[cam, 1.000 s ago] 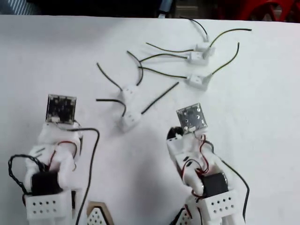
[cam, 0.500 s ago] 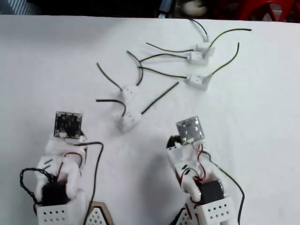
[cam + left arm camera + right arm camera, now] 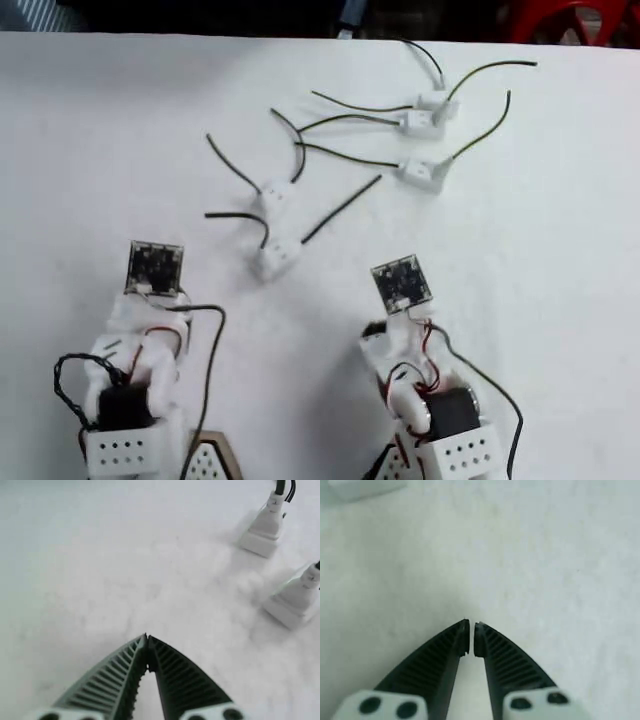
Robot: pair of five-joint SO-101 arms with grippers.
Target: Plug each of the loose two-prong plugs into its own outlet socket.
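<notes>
Several small white connector pieces with thin dark wires lie on the white table (image 3: 100, 130). Two lie mid-table (image 3: 275, 197) (image 3: 278, 258), and three lie farther back on the right (image 3: 437, 101) (image 3: 420, 122) (image 3: 422, 173). Wires leave each piece. In the left wrist view my left gripper (image 3: 147, 641) is shut on nothing over bare table. The two mid-table pieces (image 3: 265, 530) (image 3: 297, 597) lie well beyond it. My right gripper (image 3: 471, 630) is shut and empty too, with a white piece (image 3: 365, 487) far ahead of it.
The left arm (image 3: 135, 350) and the right arm (image 3: 425, 385) sit at the near edge of the table, well apart. A dark floor and a red chair (image 3: 570, 20) lie past the far edge. A perforated wooden part (image 3: 208, 458) sits between the arm bases.
Both arms have drawn back toward the near edge, away from the connector pieces. The pieces and wires have not moved.
</notes>
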